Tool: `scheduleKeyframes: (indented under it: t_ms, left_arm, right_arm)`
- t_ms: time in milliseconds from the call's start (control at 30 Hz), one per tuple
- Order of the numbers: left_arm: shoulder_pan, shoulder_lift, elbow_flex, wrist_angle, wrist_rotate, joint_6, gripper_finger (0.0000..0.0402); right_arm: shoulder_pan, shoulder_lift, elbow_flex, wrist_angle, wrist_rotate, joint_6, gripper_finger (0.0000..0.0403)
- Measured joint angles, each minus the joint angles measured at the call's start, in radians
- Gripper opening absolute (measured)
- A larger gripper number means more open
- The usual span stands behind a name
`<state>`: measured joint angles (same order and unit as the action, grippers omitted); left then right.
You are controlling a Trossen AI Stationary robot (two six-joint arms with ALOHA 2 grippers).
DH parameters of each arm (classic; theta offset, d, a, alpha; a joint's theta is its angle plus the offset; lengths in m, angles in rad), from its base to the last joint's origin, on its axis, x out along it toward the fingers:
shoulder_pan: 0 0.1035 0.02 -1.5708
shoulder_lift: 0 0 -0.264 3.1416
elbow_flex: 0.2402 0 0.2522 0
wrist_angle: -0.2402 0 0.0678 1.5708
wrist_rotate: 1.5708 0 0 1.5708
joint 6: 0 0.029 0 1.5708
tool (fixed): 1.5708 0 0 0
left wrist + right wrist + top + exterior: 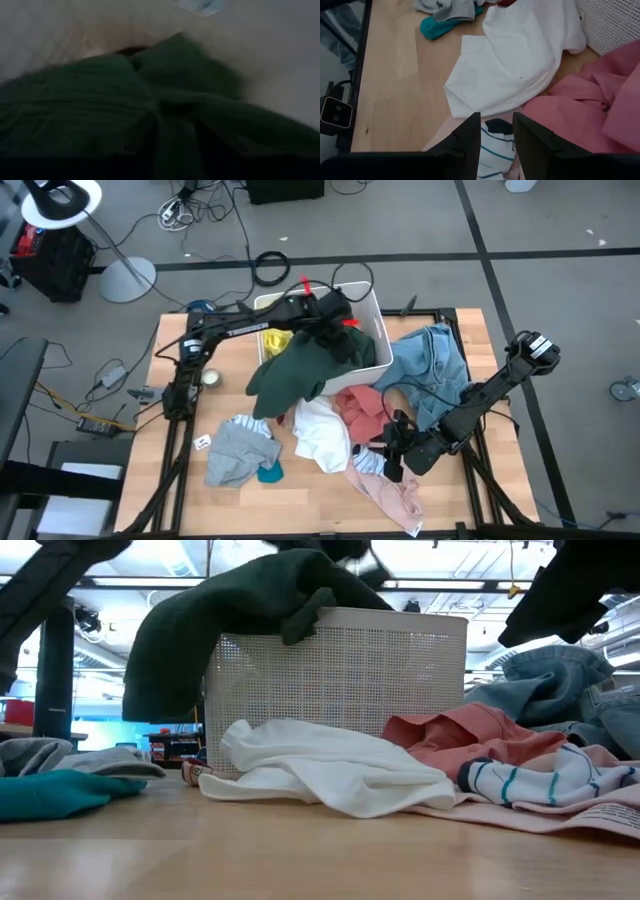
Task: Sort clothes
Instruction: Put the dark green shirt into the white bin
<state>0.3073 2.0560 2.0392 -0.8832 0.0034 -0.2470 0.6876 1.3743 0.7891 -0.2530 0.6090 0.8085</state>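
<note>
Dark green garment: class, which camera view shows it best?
The high view: the dark green garment shows, partly hidden by the left gripper, draped over the white bin's rim. The low view shows its drape; the left wrist view fills with it; the right wrist view misses it.

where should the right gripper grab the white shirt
Judging by its pose, pinch the raised folded ridge of the white shirt from straight above. It lies crumpled and bunched there, against the salmon garment and the bin. The right gripper is open, just short of it.
</note>
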Motion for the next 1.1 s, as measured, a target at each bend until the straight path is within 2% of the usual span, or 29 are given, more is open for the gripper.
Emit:
scheduleKeyframes:
  t_ms: [233,500,600,833,1100]
  left_arm:
    - [-0.096,-0.067,0.112,-0.1,-0.036,0.05,0.0145]
    - [-0.234,-0.184,0.117,-0.244,-0.073,0.052,0.0145]
    - [-0.309,-0.217,0.117,-0.298,-0.149,0.03,0.0145]
    - [-0.47,-0.269,0.116,-0.48,-0.409,-0.097,0.0145]
    - [-0.587,-0.297,0.116,-0.676,-0.564,-0.303,0.0145]
  right_arm:
    - [0.0,0.0,0.0,-0.006,0.0,0.0,0.0114]
    - [0.011,0.0,0.0,-0.013,0.0,0.003,0.0114]
    - [0.015,0.0,0.0,-0.013,0.0,0.003,0.0114]
    - [0.015,0.0,0.0,-0.012,0.002,0.004,0.0114]
    - [0.015,0.0,0.0,-0.011,0.004,0.01,0.0114]
